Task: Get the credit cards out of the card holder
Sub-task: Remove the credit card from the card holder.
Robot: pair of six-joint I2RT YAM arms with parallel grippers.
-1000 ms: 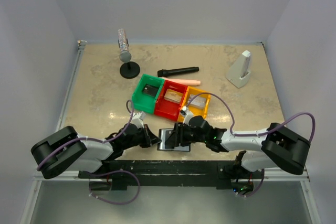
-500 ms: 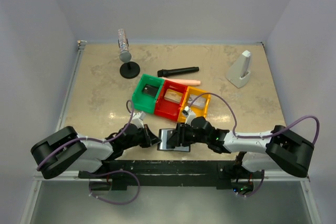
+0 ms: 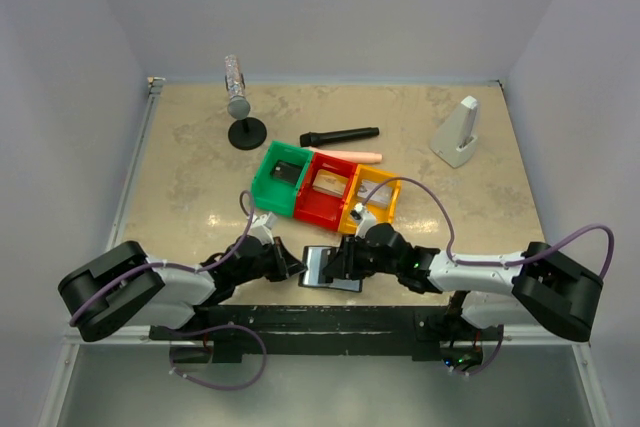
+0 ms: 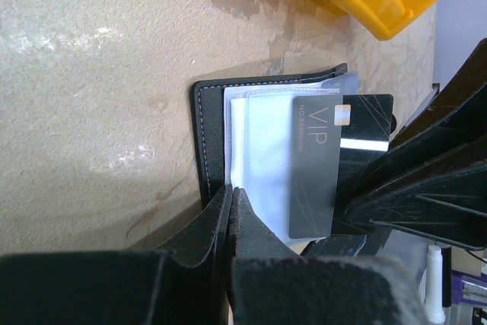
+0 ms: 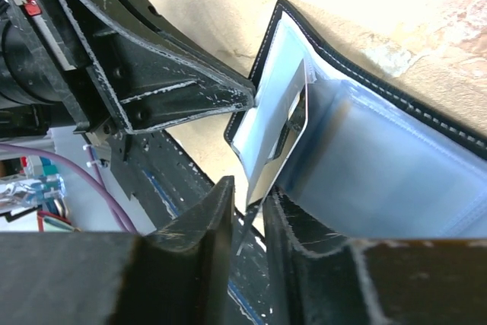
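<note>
**Black card holder spread open near the front edge, one card partly out**

Top view: the card holder lies flat on the beige surface, close to its near edge. It sits just in front of the red bin, which stands in a row between a green bin and a yellow bin. The left end effector meets the holder's left side, and the right end effector is over its right half. Further back lie a black stick and a pink stick just beside it. A silvery cylinder on a black stand stands at the back left and a white wedge at the back right, both well apart from the holder.

Left wrist view: the holder's stitched black cover is folded open, with clear sleeves showing inside. A dark grey card marked VIP lies over the sleeves and projects past them toward the right end effector's black fingers. The left end effector's fingers are pressed together with no gap, their tips on the holder's left edge. Whether a layer is pinched between them I cannot tell.

Right wrist view: the card's pale, reflecting face rises out of the sleeves. Its lower corner sits between the right end effector's fingers, which stand slightly apart with a gap visible, so they are not clamped on it. The left end effector's closed tips touch the holder's left edge.
</note>
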